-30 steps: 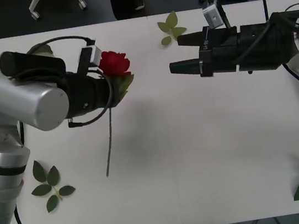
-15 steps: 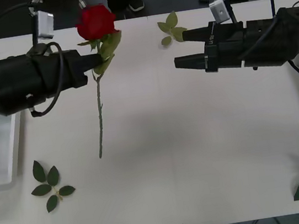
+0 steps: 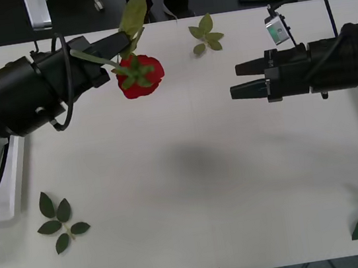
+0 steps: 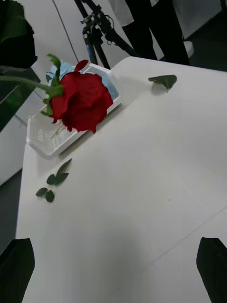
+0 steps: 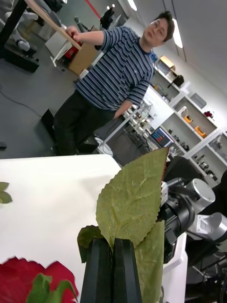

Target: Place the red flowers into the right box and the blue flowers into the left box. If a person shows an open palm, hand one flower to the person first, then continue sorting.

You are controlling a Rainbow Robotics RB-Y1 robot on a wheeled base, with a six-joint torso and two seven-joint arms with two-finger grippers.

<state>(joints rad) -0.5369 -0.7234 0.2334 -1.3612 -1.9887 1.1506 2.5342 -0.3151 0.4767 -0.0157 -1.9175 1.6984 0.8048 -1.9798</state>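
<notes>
The left pincer (image 3: 127, 42) has turned the red rose (image 3: 140, 76) over since a moment ago: the bloom, then upright near the bench's far edge, now hangs lower and nearer the right arm, and the stem no longer trails down across the bench (image 3: 204, 170). The right pincer (image 3: 233, 80) has drawn back toward its own side and dropped slightly.

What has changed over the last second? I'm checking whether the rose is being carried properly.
The left gripper, shut on the red rose, lifted it higher and turned it over: the bloom now hangs down with the stem toward the far edge. The right gripper, open, drew back slightly toward the right. The loose leaf sprigs and the table stayed as they were.
</notes>
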